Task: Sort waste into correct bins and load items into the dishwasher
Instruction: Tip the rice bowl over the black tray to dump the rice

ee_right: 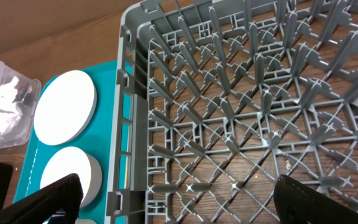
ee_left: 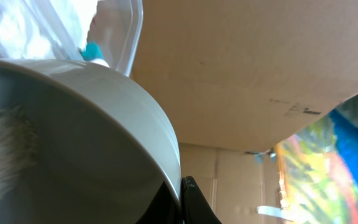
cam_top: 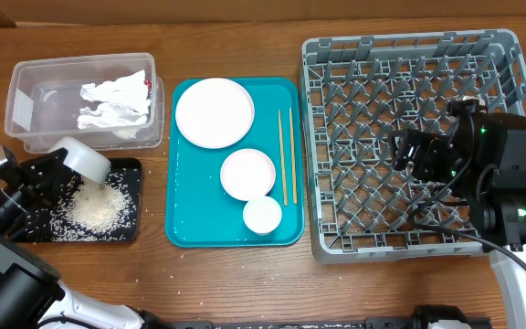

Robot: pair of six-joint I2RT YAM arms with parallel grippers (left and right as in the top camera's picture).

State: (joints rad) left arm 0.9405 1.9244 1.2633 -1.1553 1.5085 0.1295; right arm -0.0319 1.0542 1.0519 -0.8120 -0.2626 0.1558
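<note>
My left gripper (cam_top: 65, 164) is shut on the rim of a white bowl (cam_top: 87, 157), tipped over the flat black tray (cam_top: 128, 228). A heap of rice (cam_top: 94, 208) lies on that tray. In the left wrist view the bowl (ee_left: 73, 143) fills the lower left of the frame, with the black fingertips (ee_left: 188, 202) pinching its rim. Crumpled napkins (cam_top: 112, 102) lie in the clear tub (cam_top: 26, 78). On the teal tray rest a large plate (cam_top: 214, 111), a smaller plate (cam_top: 247, 174), a small bowl (cam_top: 262, 214) and two chopsticks (cam_top: 286, 155). My right gripper (cam_top: 411, 152) hangs open and empty above the grey dish rack (cam_top: 409, 55).
The teal tray (cam_top: 185, 219) lies between the bins and the rack. Loose rice grains are scattered on the black tray and at its edge. The rack's (ee_right: 241, 93) upright pegs stand under my right gripper (ee_right: 185, 205). Both plates (ee_right: 65, 107) lie just outside its left wall.
</note>
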